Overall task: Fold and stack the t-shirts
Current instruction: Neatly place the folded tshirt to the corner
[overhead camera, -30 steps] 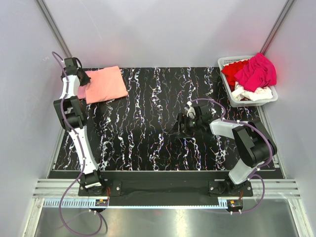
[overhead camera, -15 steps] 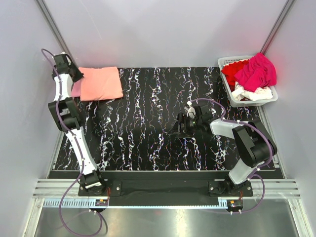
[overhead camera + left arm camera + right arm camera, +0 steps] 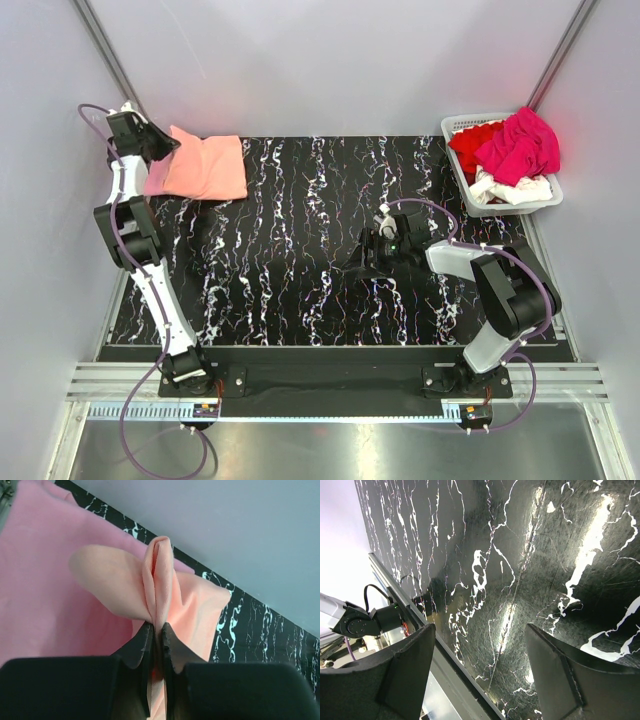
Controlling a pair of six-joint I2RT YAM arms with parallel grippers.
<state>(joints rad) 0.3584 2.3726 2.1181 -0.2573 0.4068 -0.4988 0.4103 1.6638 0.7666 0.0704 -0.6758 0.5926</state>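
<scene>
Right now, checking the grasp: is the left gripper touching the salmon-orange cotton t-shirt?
Touching. The left wrist view shows the left gripper pinching a fold of the salmon-orange cotton t-shirt.

No legible text, labels, brand marks, numbers or signs found in any view.

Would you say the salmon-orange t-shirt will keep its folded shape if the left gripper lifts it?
Probably not: the salmon-orange t-shirt looks floppy, bunching into soft folds where the left gripper pinches it. Thin cloth suggests it is light; unpinched layers may sag open.
</scene>
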